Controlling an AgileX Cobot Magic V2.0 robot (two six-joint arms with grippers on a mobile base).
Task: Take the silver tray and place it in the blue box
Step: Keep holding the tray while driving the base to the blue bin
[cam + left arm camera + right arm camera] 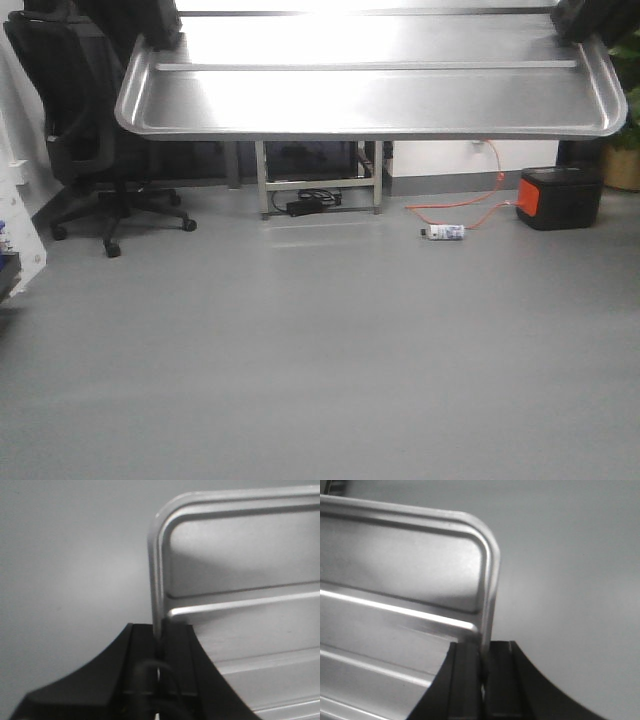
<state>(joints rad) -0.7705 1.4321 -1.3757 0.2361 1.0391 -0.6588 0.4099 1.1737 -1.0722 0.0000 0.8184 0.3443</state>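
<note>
**Tray [370, 90] held between two arms; front view and both wrist views.**

The tray hangs high across the top of the front view, roughly level and well above the floor [320, 360]. Its long side runs left to right. Two raised ridges run along its length.

- **Left gripper [161, 645]:** clamped on the rolled rim of the tray's left short edge, with one finger inside the wall and one outside.
- **Right gripper [484, 652]:** clamped the same way on the right short edge.

Each grip sits short of the rounded corner seen beyond it. A black-and-orange box appears in the front view. A chair [90, 130] stands far left, and a bottle [446, 232] lies on the floor right of centre.

**Handling, as judged.**
- The tray looks like thin sheet metal, so probably light for its span. The ridges and rolled rim should stiffen it along its length.
- The polished surface looks slippery, and a pinch on a narrow rim gives little purchase.
- With only the two ends held, any mismatch between the arms would likely twist the tray or pull it out of one clamp.
- The best hold appears to be opposite points on the short rims, near the middle of each edge, so the tray does not tip toward its near or far side.
- It is not fragile, though the rim could bend under a hard squeeze.
</note>
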